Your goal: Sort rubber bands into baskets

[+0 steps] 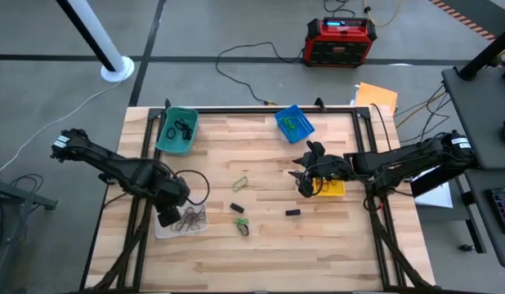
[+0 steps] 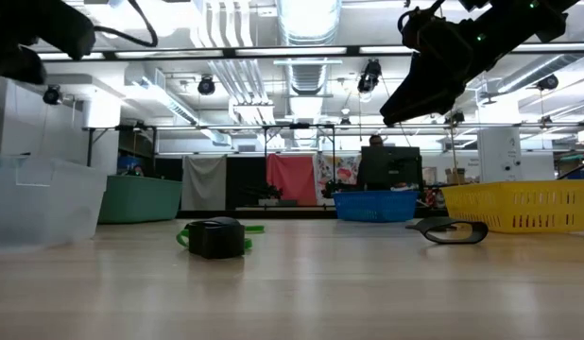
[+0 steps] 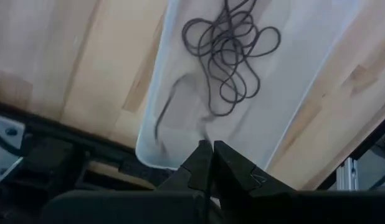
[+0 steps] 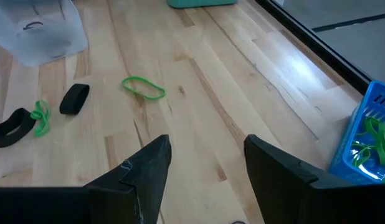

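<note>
A loose green rubber band (image 4: pixel 143 88) lies flat on the counter (image 4: pixel 242 93) ahead of the right end effector (image 4: pixel 205 165), whose fingers stand partly open and empty. Light, limp and thin, it probably needs pinching across one strand. The left end effector (image 3: pixel 208 163), shut on a dark band, hovers over the clear basket (image 3: pixel 180 137) of dark bands (image 3: pixel 230 53).

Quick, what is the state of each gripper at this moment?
Left gripper: closed, holding a dark band, above the clear basket.
Right gripper: open, holding nothing, over the table near the yellow basket.
</note>
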You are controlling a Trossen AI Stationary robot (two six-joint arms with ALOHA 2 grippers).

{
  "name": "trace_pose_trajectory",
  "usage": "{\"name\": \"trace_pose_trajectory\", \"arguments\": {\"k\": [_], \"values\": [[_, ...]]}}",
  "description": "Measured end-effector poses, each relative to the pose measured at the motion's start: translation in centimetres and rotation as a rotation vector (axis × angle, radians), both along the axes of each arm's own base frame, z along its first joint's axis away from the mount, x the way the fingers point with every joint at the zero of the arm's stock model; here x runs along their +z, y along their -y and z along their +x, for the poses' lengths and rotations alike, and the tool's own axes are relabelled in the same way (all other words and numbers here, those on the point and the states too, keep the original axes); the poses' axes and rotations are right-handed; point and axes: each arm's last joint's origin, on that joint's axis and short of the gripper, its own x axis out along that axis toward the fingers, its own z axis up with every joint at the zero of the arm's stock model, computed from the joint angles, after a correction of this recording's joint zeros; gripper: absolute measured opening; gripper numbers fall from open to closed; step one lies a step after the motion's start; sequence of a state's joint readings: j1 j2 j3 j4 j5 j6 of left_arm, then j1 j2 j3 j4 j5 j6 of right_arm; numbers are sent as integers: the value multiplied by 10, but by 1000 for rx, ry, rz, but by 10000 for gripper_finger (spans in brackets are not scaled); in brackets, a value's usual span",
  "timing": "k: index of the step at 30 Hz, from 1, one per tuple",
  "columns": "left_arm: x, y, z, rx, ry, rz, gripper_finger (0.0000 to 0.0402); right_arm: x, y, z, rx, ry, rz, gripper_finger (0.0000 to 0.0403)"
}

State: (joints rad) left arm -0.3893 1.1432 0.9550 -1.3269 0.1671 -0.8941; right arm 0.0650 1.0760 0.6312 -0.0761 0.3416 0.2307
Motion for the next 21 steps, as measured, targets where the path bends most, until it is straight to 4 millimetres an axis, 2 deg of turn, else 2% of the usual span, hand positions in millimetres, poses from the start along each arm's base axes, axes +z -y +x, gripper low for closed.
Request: {"name": "trace_pose_trajectory", "arguments": {"k": [4,10,14,17,21], "values": [[-3,4,9,-34,46,-16,0,0,0,0,0,1,0,199],[-10,14,36,-171,245,-47,0,1,0,0,3,6,-4,199],[-27,19,43,-236,184,-76,0,1,0,0,3,6,-4,199],[-39,18,42,-227,107,-37,0,0,0,0,3,5,-4,199],[-44,16,44,-188,86,27,0,0,0,0,3,5,-4,199]]}}
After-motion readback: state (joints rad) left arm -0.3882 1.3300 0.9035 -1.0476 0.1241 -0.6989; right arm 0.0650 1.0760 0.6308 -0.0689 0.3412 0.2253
